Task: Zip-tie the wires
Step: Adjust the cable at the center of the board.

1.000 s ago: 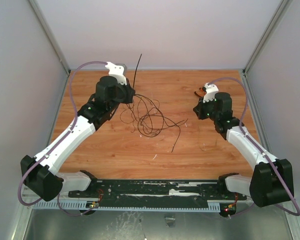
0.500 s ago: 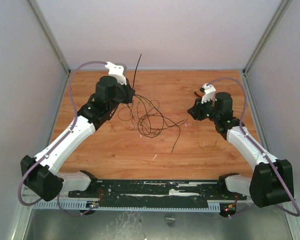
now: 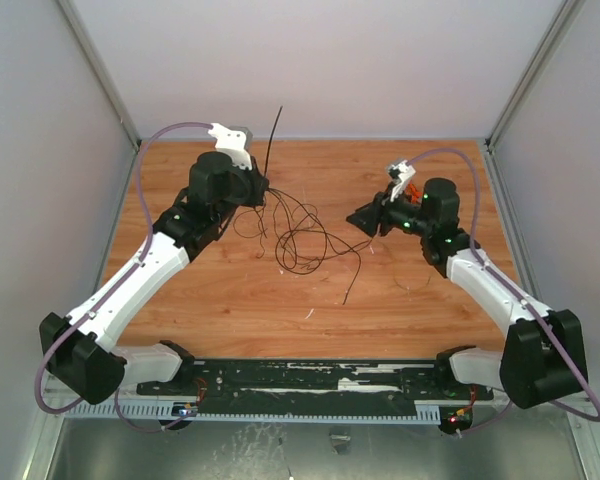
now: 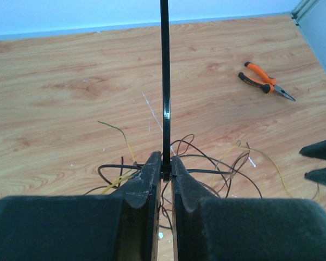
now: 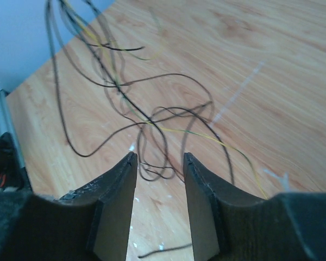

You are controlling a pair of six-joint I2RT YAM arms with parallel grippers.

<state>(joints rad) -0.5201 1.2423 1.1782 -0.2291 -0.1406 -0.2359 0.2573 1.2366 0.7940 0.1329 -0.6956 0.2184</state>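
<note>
While holding the zip tie (image 4: pixel 164 81) clamped upright in the left gripper (image 4: pixel 165 163) at the tangle's eleven o'clock, ease the right gripper (image 5: pixel 159 160), jaws apart and empty at three o'clock, low into the wires (image 3: pixel 298 240) mid-table; scoop several strands, not one.

Smooth wood-grain table (image 3: pixel 230 300), glossy black plastic zip tie (image 4: pixel 165 81), thin matt wires (image 3: pixel 300 243)
</note>
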